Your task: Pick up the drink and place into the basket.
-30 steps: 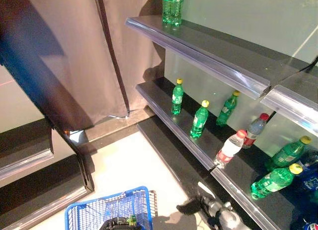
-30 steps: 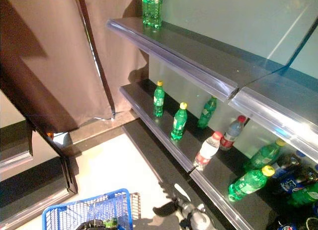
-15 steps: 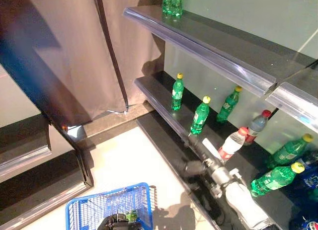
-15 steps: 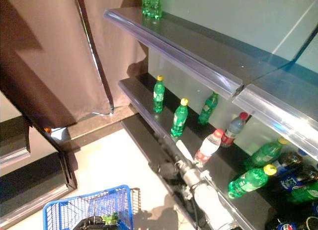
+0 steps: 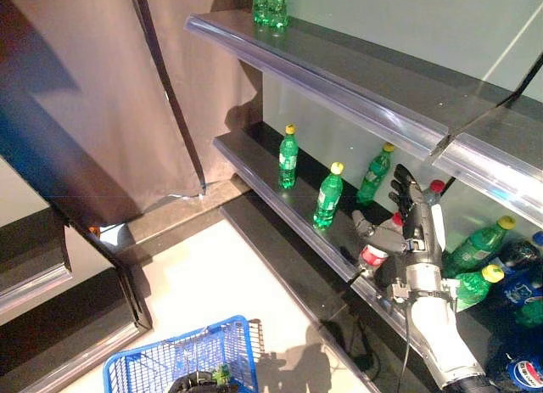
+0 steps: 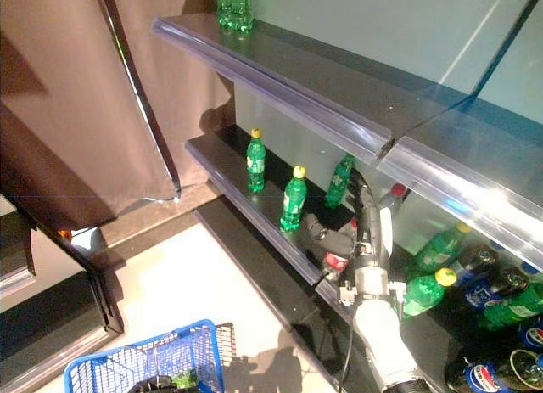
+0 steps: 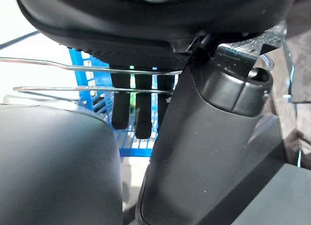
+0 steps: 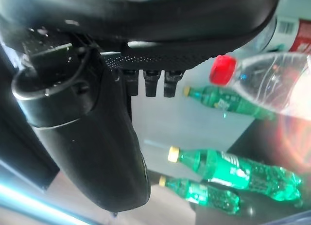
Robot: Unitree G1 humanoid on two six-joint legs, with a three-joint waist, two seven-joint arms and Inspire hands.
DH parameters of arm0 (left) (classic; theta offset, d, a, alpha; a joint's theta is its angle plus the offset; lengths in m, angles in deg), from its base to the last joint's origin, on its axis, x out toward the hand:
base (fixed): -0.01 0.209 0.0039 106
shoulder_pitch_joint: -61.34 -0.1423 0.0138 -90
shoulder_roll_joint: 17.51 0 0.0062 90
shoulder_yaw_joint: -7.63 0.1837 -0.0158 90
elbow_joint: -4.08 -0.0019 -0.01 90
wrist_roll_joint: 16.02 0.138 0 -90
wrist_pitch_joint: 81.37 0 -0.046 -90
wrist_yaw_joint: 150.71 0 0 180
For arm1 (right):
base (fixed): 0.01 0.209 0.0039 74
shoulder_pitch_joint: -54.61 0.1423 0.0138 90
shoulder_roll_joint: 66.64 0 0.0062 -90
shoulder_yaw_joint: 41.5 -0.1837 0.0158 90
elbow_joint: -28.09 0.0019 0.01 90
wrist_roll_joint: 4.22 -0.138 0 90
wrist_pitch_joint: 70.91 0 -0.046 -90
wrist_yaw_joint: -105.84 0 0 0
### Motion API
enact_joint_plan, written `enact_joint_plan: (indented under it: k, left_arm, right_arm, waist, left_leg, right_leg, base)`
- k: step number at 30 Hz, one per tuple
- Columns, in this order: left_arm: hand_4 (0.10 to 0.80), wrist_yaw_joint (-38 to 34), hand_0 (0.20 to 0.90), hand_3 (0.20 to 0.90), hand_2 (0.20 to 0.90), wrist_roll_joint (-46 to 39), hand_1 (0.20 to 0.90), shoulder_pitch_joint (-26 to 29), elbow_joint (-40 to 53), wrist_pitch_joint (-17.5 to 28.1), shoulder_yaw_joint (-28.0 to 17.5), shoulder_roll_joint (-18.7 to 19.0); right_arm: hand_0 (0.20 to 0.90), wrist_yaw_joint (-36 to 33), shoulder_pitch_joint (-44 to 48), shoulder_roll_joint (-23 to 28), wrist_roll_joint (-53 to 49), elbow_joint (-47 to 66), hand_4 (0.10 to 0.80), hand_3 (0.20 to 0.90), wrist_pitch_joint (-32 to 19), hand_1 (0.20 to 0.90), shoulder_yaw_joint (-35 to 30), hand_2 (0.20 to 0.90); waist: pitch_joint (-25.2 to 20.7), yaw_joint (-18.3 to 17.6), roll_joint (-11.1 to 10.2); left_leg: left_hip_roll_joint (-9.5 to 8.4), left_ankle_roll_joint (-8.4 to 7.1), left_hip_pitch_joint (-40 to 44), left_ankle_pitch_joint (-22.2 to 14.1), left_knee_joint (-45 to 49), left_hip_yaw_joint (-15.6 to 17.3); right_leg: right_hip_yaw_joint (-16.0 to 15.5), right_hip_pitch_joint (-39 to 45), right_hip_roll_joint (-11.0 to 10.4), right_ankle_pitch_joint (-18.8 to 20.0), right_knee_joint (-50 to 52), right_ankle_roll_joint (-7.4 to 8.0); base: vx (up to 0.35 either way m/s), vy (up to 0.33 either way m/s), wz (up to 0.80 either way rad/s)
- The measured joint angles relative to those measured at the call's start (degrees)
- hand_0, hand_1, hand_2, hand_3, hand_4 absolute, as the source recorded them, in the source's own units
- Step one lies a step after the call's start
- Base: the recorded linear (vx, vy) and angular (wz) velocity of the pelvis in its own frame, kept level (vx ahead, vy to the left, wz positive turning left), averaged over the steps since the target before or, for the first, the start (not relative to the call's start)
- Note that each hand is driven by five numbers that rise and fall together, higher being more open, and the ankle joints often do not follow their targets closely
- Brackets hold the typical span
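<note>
On the middle shelf (image 5: 254,168), near its front lip, the right hand (image 5: 413,223) has come up from below the shelf edge, where it hung a second ago, and now sits level with the clear red-capped bottle (image 8: 262,81), its fingers straight and spread, its thumb reaching toward the bottle's red label; nothing is gripped yet. That rise puts the reach nearly done, and closing round the bottle looks to be the step in hand. The whole head view has also slid a little, so the shelf's apparent shift is the camera's, not the bottles'. Three green bottles (image 5: 327,195) with yellow caps stand upright further along the same shelf, apart from the hand, and more green ones (image 5: 471,284) lie or lean toward the shelf's near end beside dark cola bottles (image 5: 519,374). The blue basket (image 5: 182,363) hangs above the floor, well apart from the shelf, carried by the left hand (image 7: 138,111), whose fingers curl round its wire handle (image 7: 87,89). Labels show as white, red or green bands, but no writing on them can be read with confidence.
</note>
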Motion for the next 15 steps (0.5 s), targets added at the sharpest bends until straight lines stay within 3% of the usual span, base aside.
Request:
enact_joint_plan:
  k: [7, 15]
  left_arm:
    - [0.100, 0.00, 0.300, 0.200, 0.300, 0.05, 0.300, -0.65, -0.01, 0.11, 0.08, -0.35]
    - [0.100, -0.02, 0.300, 0.200, 0.300, 0.04, 0.300, -1.26, -0.01, 0.30, 0.15, -1.09]
  right_arm:
    - [0.900, -11.49, 0.02, -2.30, 1.83, -2.10, 0.800, 0.900, -1.50, 0.900, -1.63, 0.900]
    - [0.900, -13.78, -0.36, -2.40, 2.93, -3.69, 0.800, 0.900, -1.26, 0.900, -1.25, 0.900]
  waist:
    - [-0.70, 0.08, 0.55]
    - [-1.13, 0.09, 1.40]
  left_leg:
    - [-0.01, 0.00, 0.04, -0.02, 0.01, 0.00]
    - [0.02, -0.01, -0.05, -0.02, 0.03, 0.01]
  right_leg:
    - [-0.01, 0.04, -0.01, 0.00, 0.00, 0.00]
    - [-0.03, -0.08, 0.00, 0.00, 0.01, 0.00]
  base:
    - [0.014, -0.001, 0.00]
    - [0.000, 0.000, 0.00]
